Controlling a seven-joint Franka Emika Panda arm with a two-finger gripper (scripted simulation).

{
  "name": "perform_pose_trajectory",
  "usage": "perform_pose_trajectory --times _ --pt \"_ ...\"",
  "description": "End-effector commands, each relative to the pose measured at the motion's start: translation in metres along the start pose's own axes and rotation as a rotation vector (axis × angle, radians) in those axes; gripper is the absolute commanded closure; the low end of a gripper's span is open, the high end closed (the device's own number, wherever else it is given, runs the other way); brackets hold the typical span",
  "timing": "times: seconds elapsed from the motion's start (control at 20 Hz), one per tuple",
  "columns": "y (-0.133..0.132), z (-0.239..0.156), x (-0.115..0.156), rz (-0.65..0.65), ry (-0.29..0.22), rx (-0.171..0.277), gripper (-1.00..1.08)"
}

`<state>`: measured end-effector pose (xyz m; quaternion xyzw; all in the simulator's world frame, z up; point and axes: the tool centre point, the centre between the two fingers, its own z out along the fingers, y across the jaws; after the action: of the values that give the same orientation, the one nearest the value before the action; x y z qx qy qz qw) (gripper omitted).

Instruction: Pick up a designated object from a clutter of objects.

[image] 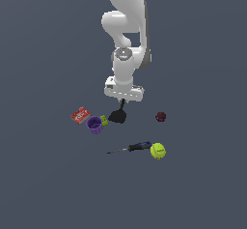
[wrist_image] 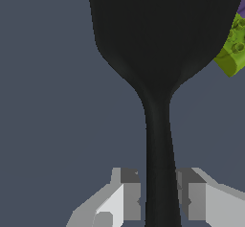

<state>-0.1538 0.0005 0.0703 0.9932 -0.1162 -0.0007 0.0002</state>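
Note:
The all-black spatula point(image: 117, 117) lies in the clutter, its wide blade beside the green block and its thin handle running up to my gripper point(image: 123, 100). In the wrist view the spatula point(wrist_image: 162, 29) fills the middle, and its handle passes straight between my gripper point(wrist_image: 161, 202). One grey fingertip point(wrist_image: 131, 197) sits against each side of the handle, so the gripper is shut on it. The blade looks to be at floor level; I cannot tell whether it still touches the floor.
A small green block point(image: 104, 121) point(wrist_image: 234, 46) and a purple cup point(image: 94, 125) sit right by the blade, with a red box point(image: 80, 115) beyond them. A dark red round object point(image: 160, 116), a blue-handled screwdriver point(image: 137, 147) and a tennis ball point(image: 157, 150) lie apart.

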Motion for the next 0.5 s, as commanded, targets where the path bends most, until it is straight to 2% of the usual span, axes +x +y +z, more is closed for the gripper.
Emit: perform_pose_trajectory --times 0.0,0.45 --pt "0.001 -0.017 0.007 0.0 0.001 0.0 1.08" --pt "0.004 -0.085 0.033 0.0 0.001 0.001 1.08"
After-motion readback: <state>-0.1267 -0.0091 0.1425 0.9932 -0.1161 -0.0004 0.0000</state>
